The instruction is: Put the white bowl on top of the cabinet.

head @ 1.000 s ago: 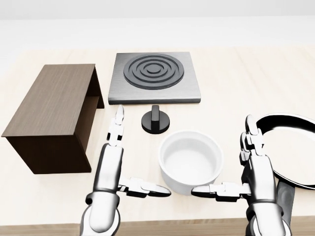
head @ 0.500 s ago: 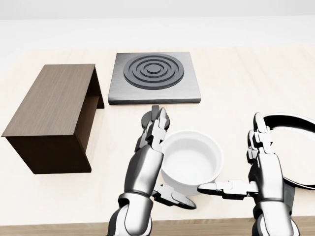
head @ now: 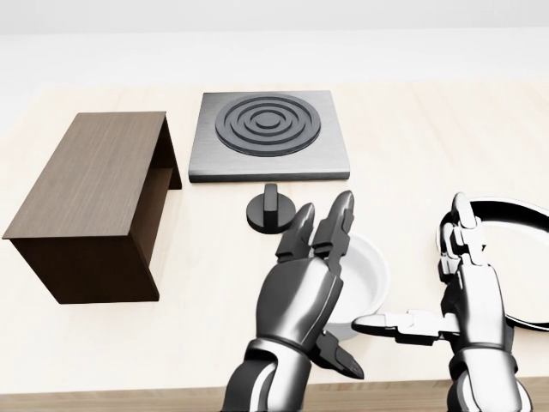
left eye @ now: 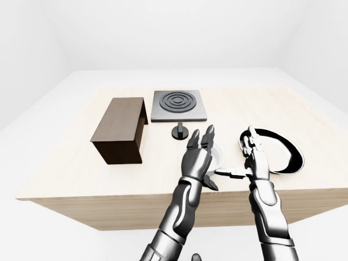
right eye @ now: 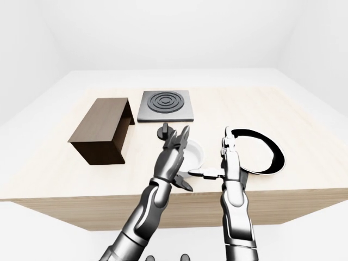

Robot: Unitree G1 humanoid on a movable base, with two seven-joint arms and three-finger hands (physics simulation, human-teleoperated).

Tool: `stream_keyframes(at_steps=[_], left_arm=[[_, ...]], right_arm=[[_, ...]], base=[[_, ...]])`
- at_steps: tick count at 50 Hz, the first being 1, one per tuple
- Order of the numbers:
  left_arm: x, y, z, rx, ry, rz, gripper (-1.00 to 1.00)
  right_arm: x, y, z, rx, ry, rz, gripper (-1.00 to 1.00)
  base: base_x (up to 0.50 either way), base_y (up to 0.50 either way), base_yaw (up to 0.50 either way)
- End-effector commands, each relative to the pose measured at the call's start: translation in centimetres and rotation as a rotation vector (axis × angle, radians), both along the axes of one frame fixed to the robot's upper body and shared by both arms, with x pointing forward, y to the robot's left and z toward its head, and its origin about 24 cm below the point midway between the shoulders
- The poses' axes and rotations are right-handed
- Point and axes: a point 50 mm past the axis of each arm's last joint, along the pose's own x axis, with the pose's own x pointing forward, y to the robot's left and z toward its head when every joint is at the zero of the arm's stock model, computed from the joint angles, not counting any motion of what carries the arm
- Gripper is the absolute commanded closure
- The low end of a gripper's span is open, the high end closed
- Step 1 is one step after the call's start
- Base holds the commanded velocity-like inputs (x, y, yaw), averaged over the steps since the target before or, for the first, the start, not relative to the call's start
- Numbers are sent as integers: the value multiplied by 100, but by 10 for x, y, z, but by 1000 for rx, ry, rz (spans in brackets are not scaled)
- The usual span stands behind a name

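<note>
Fingers of the left hand are spread and straight, laid over the left side of the white bowl — not curled round it, nothing gripped. Right hand is open too, palm upright just right of the bowl, thumb pointing in toward its lower wall; from the head view I can't tell whether either hand actually touches it.

Bowl sits upright on the table, mostly hidden behind the left hand.

Step in hand, as I read it: reaching for the bowl with the left hand alone, grasp not yet made. Next move calls for the left hand to come down and grip the rim from above, fingers inside; the lift and carry left and up onto the cabinet come after.

Around the bowl:
- round black knob just above-left of it — sits on the carry line to the cabinet, so the lift needs height first
- grey stove plate above the bowl, beyond the knob
- black-and-white pan just right of the bowl, close behind the right hand — little room for that wrist

Cabinet is well left of the bowl, flat top bare.
</note>
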Motion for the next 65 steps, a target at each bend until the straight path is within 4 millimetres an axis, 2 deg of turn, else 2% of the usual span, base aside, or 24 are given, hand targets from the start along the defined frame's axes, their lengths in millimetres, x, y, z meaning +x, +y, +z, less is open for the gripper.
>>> stream_keyframes(at_steps=[1, 11, 28, 41, 42, 43, 65], left_arm=[[5, -11, -16, 185, -16, -7, -100], [10, -13, -18, 231, -8, -8, -100], [1, -24, -24, 334, -24, -56, -100], [5, -22, -43, 408, 20, -59, -100], [5, -19, -54, 470, 56, -79, -100], [6, -18, -56, 476, 60, -78, -100], [8, -18, -59, 489, 71, -78, -100]], right_arm=[[-1, -4, 3, 7, -8, -10, -100], [-6, -9, 8, 2, -16, -5, -100], [-9, -12, 12, 0, -31, -2, -100], [-10, -12, 13, 2, -32, -1, -100], [-10, -10, 12, -1, -33, 7, -100], [-10, -10, 12, -2, -33, 7, -100], [-11, -9, 12, -3, -34, 9, -100]], base=[[0, 0, 0], [0, 0, 0], [0, 0, 0], [0, 0, 0], [0, 0, 0], [0, 0, 0], [0, 0, 0]])
